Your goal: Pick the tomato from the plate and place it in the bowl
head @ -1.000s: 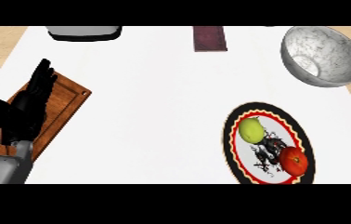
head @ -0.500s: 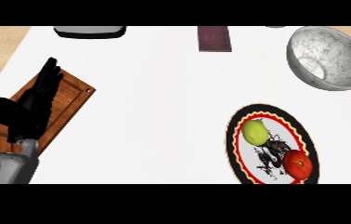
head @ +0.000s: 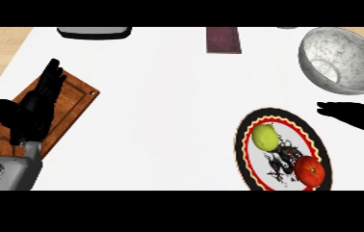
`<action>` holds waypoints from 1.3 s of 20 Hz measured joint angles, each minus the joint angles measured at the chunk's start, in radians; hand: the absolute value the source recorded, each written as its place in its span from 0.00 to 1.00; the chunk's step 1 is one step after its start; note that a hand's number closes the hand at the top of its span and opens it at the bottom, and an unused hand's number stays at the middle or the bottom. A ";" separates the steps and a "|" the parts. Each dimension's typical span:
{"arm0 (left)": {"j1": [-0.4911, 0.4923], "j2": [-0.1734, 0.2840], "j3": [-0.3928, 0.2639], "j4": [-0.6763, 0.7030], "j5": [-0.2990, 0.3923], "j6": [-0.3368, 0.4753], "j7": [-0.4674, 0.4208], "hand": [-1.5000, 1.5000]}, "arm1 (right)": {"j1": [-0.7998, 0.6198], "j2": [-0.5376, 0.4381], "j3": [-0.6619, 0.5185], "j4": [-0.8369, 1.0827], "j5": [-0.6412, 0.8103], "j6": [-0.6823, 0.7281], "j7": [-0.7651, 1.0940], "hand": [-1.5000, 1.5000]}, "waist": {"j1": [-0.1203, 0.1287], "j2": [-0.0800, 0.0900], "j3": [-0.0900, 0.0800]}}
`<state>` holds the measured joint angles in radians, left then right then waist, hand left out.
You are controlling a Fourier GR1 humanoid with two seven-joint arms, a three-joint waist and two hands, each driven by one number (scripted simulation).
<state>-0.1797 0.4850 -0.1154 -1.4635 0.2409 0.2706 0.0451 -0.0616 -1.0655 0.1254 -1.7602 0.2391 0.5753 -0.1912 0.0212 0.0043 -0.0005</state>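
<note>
Entering at right edge — right hand, mostly cut off, above plate.

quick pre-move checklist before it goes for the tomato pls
1. Tomato lies on the plate: ok.
2. Nothing covers the tomato; the lime lies apart from it: ok.
3. Bowl upright, nothing seen inside: ok.
4. Right hand shows at the right edge between bowl and plate, not yet over the tomato: not ok.
5. Right hand's finger state: cannot tell.
6. Left hand rests open over the cutting board, out of the way: ok.
</note>
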 measured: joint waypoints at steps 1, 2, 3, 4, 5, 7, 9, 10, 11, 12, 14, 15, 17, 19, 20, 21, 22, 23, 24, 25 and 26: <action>-0.006 -0.006 -0.003 -0.006 -0.008 0.008 0.010 0.50 | -0.009 0.009 0.028 0.002 0.030 0.008 0.009 0.00 | -0.001 0.000 0.000; -0.008 0.002 0.005 -0.004 -0.008 0.001 0.016 0.50 | -0.022 0.017 0.049 -0.004 0.045 0.027 0.035 0.00 | -0.002 -0.001 0.000; -0.005 0.001 0.005 -0.008 -0.011 -0.002 0.019 0.50 | -0.039 0.027 0.075 0.010 0.073 0.039 0.044 0.00 | -0.001 -0.001 0.000; 0.009 0.000 0.007 -0.020 -0.012 -0.004 0.019 0.50 | -0.042 0.031 0.094 0.015 0.097 0.051 0.049 0.00 | -0.001 -0.001 0.000; 0.009 -0.006 0.007 -0.026 -0.016 -0.001 0.024 0.50 | -0.044 0.043 0.115 0.017 0.121 0.060 0.057 0.00 | -0.004 -0.002 0.000; 0.017 -0.010 0.015 -0.031 -0.021 -0.007 0.027 0.50 | -0.063 0.062 0.143 0.036 0.169 0.083 0.062 0.00 | -0.007 -0.002 0.001; 0.017 -0.014 0.027 -0.031 -0.027 -0.014 0.029 0.50 | -0.077 0.095 0.176 0.052 0.228 0.088 0.070 0.00 | -0.009 -0.003 0.000; 0.034 -0.020 0.026 -0.051 -0.036 -0.011 0.032 0.50 | -0.081 0.099 0.172 0.060 0.249 0.091 0.056 0.00 | -0.010 -0.003 0.001; 0.038 -0.021 0.039 -0.035 -0.033 -0.026 0.017 0.50 | -0.074 0.108 0.172 0.055 0.274 0.078 0.050 0.00 | -0.013 -0.003 0.001; 0.030 -0.027 0.037 -0.031 -0.042 -0.025 0.021 0.50 | -0.084 0.116 0.169 0.070 0.297 0.062 0.033 0.00 | -0.014 -0.003 0.001; 0.037 -0.040 0.034 -0.050 -0.057 -0.014 0.033 0.50 | -0.072 0.135 0.168 0.090 0.351 0.002 -0.004 0.00 | -0.016 -0.004 0.001; 0.042 -0.047 0.032 -0.063 -0.065 -0.008 0.039 0.50 | -0.064 0.148 0.167 0.079 0.370 -0.017 -0.002 0.00 | -0.017 -0.004 0.001; 0.053 -0.040 0.047 -0.079 -0.063 -0.023 0.048 0.50 | -0.050 0.170 0.164 0.096 0.415 -0.067 -0.030 0.00 | -0.018 -0.005 0.001; 0.041 -0.047 0.059 -0.081 -0.071 -0.030 0.067 0.50 | -0.051 0.207 0.169 0.121 0.460 -0.091 -0.047 0.00 | -0.019 -0.005 0.001; 0.047 -0.050 0.068 -0.084 -0.077 -0.035 0.065 0.50 | -0.037 0.218 0.164 0.114 0.474 -0.091 -0.050 0.00 | -0.019 -0.005 0.001; 0.040 -0.055 0.074 -0.084 -0.083 -0.038 0.076 0.50 | -0.038 0.229 0.156 0.114 0.484 -0.078 -0.050 0.00 | -0.020 -0.005 0.001; 0.020 -0.061 0.081 -0.062 -0.085 -0.045 0.076 0.50 | -0.024 0.233 0.152 0.107 0.492 -0.072 -0.053 0.00 | -0.022 -0.005 0.001; 0.010 -0.066 0.085 -0.051 -0.092 -0.051 0.074 0.50 | -0.027 0.249 0.157 0.114 0.505 -0.062 -0.050 0.00 | -0.022 -0.005 0.000; 0.022 -0.067 0.093 -0.058 -0.092 -0.059 0.071 0.50 | -0.009 0.249 0.152 0.114 0.517 -0.063 -0.061 0.00 | -0.022 -0.005 0.001; 0.029 -0.073 0.093 -0.074 -0.101 -0.058 0.076 0.50 | -0.006 0.262 0.156 0.123 0.536 -0.065 -0.064 0.00 | -0.021 -0.005 0.000; 0.030 -0.074 0.098 -0.077 -0.107 -0.062 0.081 0.50 | 0.006 0.273 0.157 0.127 0.553 -0.069 -0.066 0.00 | -0.022 -0.005 0.000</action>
<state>-0.1499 0.4107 -0.0176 -1.5402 0.1342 0.2082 0.1264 -0.0554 -0.7921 0.2824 -1.6332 0.7922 0.5061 -0.2577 -0.0004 -0.0005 0.0000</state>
